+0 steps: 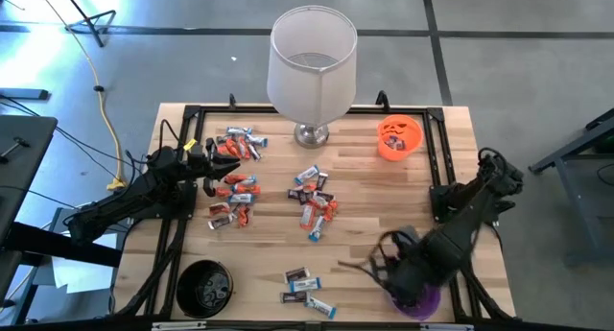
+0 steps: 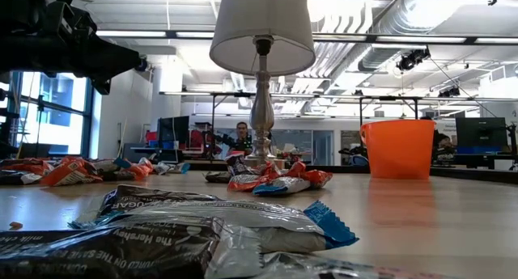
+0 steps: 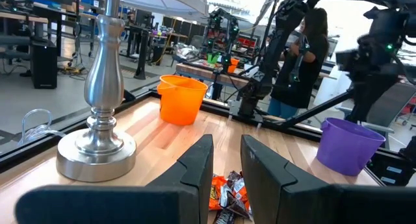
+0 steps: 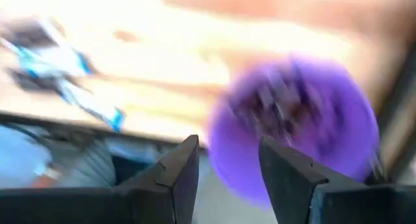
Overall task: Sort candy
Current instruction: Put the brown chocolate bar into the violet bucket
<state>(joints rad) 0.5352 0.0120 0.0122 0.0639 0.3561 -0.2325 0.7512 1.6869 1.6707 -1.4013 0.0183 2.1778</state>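
Wrapped mini candy bars lie flat on the wooden table in loose groups: a far-left group [image 1: 240,144], a left group [image 1: 233,201], a middle group [image 1: 315,199] and a near group [image 1: 307,288]. My left gripper [image 1: 225,168] hovers over the left candy; its fingers [image 3: 195,169] are open with nothing between them, and candy [image 3: 227,197] shows beyond them. My right gripper [image 1: 384,259] is open and empty above the purple bowl [image 1: 419,300], which also shows in the right wrist view [image 4: 299,133].
A lamp with a white shade [image 1: 312,53] stands on a silver base [image 1: 310,134] at the table's far middle. An orange bowl [image 1: 399,137] stands at the far right and a black bowl [image 1: 204,288] at the near left. A person [image 3: 305,62] stands beyond the table.
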